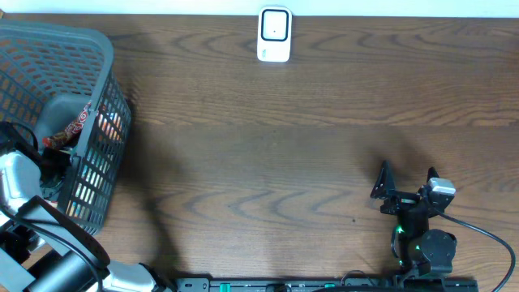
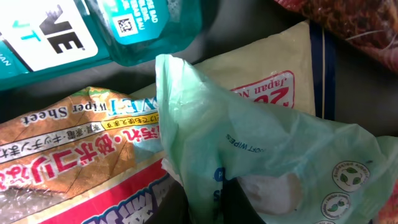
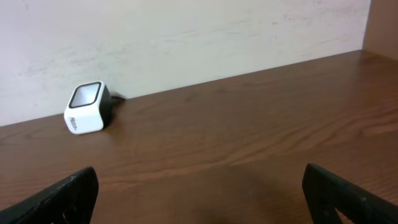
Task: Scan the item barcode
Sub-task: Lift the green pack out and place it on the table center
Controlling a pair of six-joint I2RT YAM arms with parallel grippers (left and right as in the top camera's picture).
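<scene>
Gripping: left pincer (image 2: 214,198) clenched on a bunched fold of the green pack (image 2: 273,143), down inside the basket (image 1: 101,49).
Pack: soft wipes pouch in thin film, looks light; lies on top of other packets (image 2: 68,143), touching them.
Handling: film is floppy and probably slippery, so a pinch on loose film may slide or let the pouch swing. A sealed edge looks like the firmer hold.
Barcode: not visible, can't tell which face carries it.
Right pincer (image 1: 405,180): released, jaws wide, over bare table (image 1: 268,146), holding nothing.
Scanner (image 1: 274,34): at the table's far edge, well apart from the basket.
</scene>
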